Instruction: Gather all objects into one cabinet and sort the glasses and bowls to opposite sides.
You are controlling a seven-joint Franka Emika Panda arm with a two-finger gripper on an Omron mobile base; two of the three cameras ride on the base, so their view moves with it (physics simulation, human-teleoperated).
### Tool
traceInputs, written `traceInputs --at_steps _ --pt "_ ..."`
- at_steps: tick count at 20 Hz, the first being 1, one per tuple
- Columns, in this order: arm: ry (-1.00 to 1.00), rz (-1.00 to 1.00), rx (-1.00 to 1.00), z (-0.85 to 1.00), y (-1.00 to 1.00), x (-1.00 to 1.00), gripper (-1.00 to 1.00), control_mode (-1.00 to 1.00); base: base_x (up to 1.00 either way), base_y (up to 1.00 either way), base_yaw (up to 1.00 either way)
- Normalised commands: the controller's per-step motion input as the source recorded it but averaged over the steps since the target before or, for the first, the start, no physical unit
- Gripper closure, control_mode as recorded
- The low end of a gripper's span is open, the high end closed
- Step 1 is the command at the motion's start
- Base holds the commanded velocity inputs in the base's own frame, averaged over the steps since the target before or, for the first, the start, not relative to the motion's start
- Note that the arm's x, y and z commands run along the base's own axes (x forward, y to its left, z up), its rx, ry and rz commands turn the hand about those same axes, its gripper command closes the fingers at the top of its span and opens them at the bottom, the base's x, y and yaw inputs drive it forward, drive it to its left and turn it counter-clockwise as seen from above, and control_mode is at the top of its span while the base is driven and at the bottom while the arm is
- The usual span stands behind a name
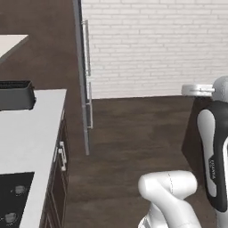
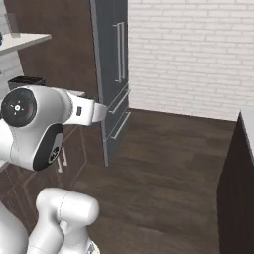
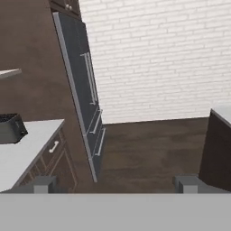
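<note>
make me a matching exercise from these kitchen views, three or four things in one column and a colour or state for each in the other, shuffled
Things:
1. toaster
2. brick wall
3. floor
4. claw

Colours or states:
a. white
b. open, holding nothing
c. dark brown wood
d. black, on the pale counter

Pairs: 1-d, 2-a, 3-c, 4-b
</note>
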Motion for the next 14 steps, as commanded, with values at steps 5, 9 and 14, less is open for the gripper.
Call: traceInputs --at_steps 5,9,14 --pt "0.00 0.00 0.00 0.00 0.00 0.00 -1.00 1.00 0.17 -0.27 0.53" --pt "0.00 0.00 0.00 0.00 0.00 0.00 -1.00 1.00 0.46 -0.47 0.33" --pt "0.00 0.00 0.00 0.00 0.00 0.00 -1.00 1.00 0.50 -0.46 0.35"
